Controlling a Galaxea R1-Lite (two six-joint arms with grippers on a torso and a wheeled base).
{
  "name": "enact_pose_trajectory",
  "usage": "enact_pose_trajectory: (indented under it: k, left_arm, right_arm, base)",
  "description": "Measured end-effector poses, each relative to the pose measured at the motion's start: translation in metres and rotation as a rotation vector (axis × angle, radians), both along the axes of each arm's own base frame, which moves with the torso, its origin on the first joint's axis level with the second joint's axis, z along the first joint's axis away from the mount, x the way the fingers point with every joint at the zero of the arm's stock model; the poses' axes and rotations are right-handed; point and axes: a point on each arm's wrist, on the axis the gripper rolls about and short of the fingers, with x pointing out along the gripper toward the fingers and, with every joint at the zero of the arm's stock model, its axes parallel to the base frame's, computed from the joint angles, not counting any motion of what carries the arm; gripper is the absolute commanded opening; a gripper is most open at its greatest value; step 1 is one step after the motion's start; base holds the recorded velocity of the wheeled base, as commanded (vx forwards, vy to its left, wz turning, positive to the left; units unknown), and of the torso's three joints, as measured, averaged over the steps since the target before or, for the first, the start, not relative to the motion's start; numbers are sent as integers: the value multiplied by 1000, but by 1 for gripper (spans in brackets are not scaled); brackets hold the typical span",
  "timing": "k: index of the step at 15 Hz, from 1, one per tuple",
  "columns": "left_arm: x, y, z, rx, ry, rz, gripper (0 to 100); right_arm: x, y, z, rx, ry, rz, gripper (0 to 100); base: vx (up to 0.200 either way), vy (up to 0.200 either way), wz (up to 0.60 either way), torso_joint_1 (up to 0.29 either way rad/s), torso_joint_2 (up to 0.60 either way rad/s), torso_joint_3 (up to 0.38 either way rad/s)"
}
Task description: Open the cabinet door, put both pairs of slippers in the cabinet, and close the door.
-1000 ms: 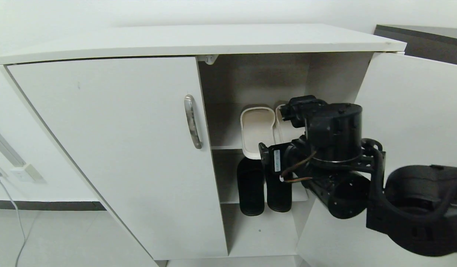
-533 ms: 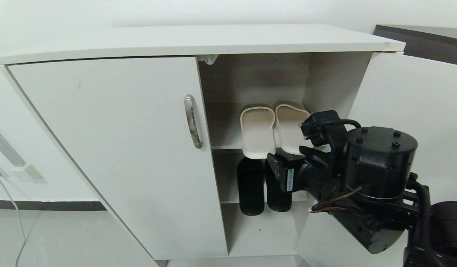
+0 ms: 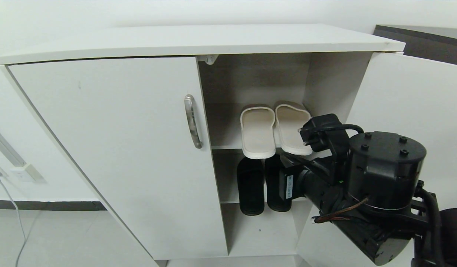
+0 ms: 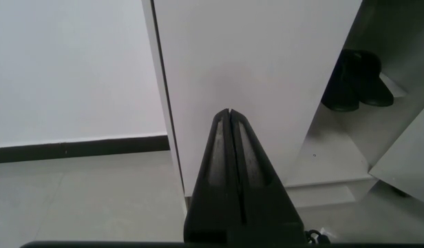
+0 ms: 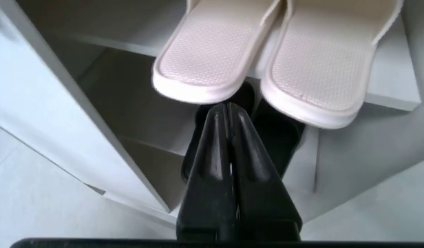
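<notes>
Two cream foam slippers (image 3: pixel 256 131) on the white wooden cabinet (image 3: pixel 199 39)'s upper shelf (image 3: pixel 224 146); two black slippers (image 3: pixel 250 185) below. Left gripper (image 4: pixel 229 114) and right gripper (image 5: pixel 228 109) pinched together. Pale floor (image 3: pixel 65 237), white wall (image 3: pixel 102 11).

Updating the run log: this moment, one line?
white slippers: upper shelf; black slippers: lower shelf; right door: open; right gripper: jaws shut, empty; left gripper: jaws shut
</notes>
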Motion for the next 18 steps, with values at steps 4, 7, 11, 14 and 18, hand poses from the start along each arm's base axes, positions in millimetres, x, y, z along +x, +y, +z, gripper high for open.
enact_pose_trajectory:
  k: [4, 7, 11, 14, 18]
  left_arm:
    - [0, 0, 0, 0, 1, 0, 0]
    - [0, 0, 0, 0, 0, 0, 0]
    - [0, 0, 0, 0, 1, 0, 0]
    - [0, 0, 0, 0, 1, 0, 0]
    - [0, 0, 0, 0, 1, 0, 0]
  right_arm:
    - [-1, 0, -2, -7, 5, -1, 0]
    - [-1, 0, -3, -12, 8, -1, 0]
    - [0, 0, -7, -21, 14, 1, 0]
    - [1, 0, -11, -32, 23, 2, 0]
    - [2, 2, -16, -46, 33, 4, 0]
  base:
    - [-200, 0, 0, 5, 2, -1]
    - [-200, 0, 0, -4, 2, 2]
    - [-200, 0, 0, -2, 5, 5]
    - [-200, 0, 0, 1, 1, 9]
    - [-200, 0, 0, 1, 2, 0]
